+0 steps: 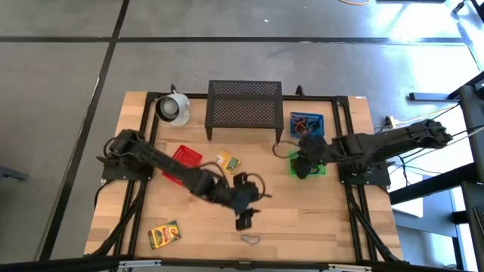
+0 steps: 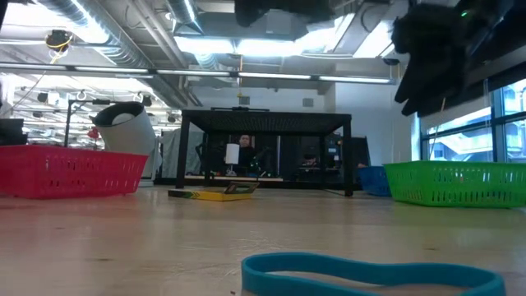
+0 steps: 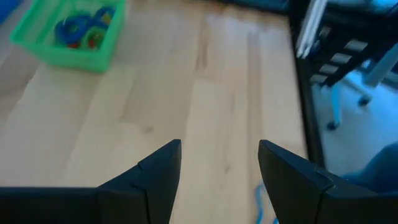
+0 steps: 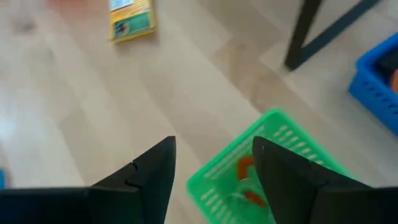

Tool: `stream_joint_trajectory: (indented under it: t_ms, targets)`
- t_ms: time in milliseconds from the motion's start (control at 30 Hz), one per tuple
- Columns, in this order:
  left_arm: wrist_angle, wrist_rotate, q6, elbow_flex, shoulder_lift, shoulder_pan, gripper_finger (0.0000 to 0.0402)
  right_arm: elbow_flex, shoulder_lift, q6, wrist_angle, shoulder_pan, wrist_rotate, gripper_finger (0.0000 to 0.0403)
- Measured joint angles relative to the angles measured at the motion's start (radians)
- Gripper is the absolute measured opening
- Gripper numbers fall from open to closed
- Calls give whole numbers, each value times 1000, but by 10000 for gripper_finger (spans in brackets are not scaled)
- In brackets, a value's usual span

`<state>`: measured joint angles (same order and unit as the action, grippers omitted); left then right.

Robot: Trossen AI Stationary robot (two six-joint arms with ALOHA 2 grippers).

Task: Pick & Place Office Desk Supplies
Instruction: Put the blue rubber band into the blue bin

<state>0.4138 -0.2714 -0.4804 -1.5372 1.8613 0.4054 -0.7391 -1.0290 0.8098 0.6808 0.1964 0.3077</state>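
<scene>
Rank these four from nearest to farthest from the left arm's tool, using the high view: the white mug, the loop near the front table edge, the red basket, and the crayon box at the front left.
Left tool, near the table's middle front:
1. Loop, just in front of it.
2. Red basket, back and to the left.
3. Crayon box, front left corner; near the basket's distance, slightly farther.
4. White mug, back left.

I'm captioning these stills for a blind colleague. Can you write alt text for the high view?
Seen from above, the left gripper, open, hangs over a wooden table near a loop; the right gripper is above a green basket. Red and blue baskets, a black shelf, a mug and two boxes lie around.
</scene>
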Motion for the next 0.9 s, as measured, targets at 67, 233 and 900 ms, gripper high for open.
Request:
stream_joint_trajectory:
  t_ms: [67,233,900]
  targets:
    - [-95,-34,-5,34,18,31,210,0,0,19,0,53,20,212]
    - [-128,-32,11,58,93,99,210,0,0,62,5,158,58,212]
    - [-177,141,216,51,346,153,208,0,0,99,10,244,78,213]
